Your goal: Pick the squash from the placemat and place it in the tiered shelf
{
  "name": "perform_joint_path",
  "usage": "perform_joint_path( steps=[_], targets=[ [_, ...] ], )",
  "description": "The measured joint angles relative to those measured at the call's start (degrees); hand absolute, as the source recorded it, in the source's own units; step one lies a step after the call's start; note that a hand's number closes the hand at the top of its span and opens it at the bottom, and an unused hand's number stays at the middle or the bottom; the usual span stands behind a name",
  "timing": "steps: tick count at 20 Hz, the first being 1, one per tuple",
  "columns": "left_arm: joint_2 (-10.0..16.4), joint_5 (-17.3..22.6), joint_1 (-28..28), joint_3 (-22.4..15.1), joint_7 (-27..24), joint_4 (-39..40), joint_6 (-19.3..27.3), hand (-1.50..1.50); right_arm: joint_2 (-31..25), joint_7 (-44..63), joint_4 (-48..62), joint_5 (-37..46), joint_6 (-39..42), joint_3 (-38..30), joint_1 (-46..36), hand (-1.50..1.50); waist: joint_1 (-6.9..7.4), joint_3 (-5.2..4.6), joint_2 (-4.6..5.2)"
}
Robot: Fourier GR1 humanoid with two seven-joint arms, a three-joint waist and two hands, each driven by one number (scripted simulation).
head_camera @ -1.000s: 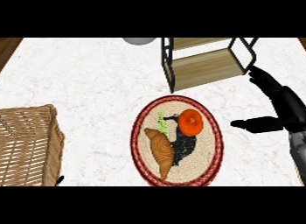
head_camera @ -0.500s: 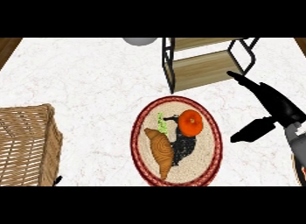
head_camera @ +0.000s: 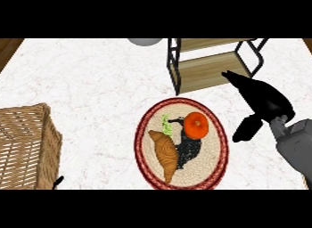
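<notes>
White marble counter (head_camera: 92, 89) fills the view. At left stands a basket (head_camera: 17, 147), with a black sliver of the left hand (head_camera: 58, 180) just beside its lower corner, too little to tell its state. On the middle placemat (head_camera: 208, 153) lie a croissant (head_camera: 164, 149) and, right of it, the orange squash (head_camera: 197, 125). Beyond stands the shelf (head_camera: 205, 71). At right the right hand (head_camera: 267, 100) hovers spread wide, holding nothing.

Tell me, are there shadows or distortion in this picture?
Head view: flat, even light, with no clear shadow under the right hand or the squash; the placemat looks taller than wide, and the tiered shelf is cut off at the top.
</notes>
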Motion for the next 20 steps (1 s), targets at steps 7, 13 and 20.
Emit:
perform_joint_path(
  steps=[7, 13, 20],
  targets=[
    [-3.57, -1.80, -0.24, 2.80, 0.28, 0.15, -3.22, 0.00, 7.41, 11.54, 1.10, 1.89, 2.82, 5.24, -3.44, -1.50, -0.10, 0.31, 0.29],
    [-7.62, -2.97, 0.11, 6.03, 0.36, 0.13, -4.74, 0.00, 12.80, 19.48, 2.84, 3.19, 3.98, 8.14, -5.09, -1.50, -0.70, 0.53, 0.32],
    [-12.20, -3.91, 0.75, 10.04, 0.47, -0.30, -7.07, 0.00, 16.06, 22.63, 4.90, 6.79, 3.22, 10.63, -6.94, -1.50, -1.75, 0.64, 0.28]
  ],
)
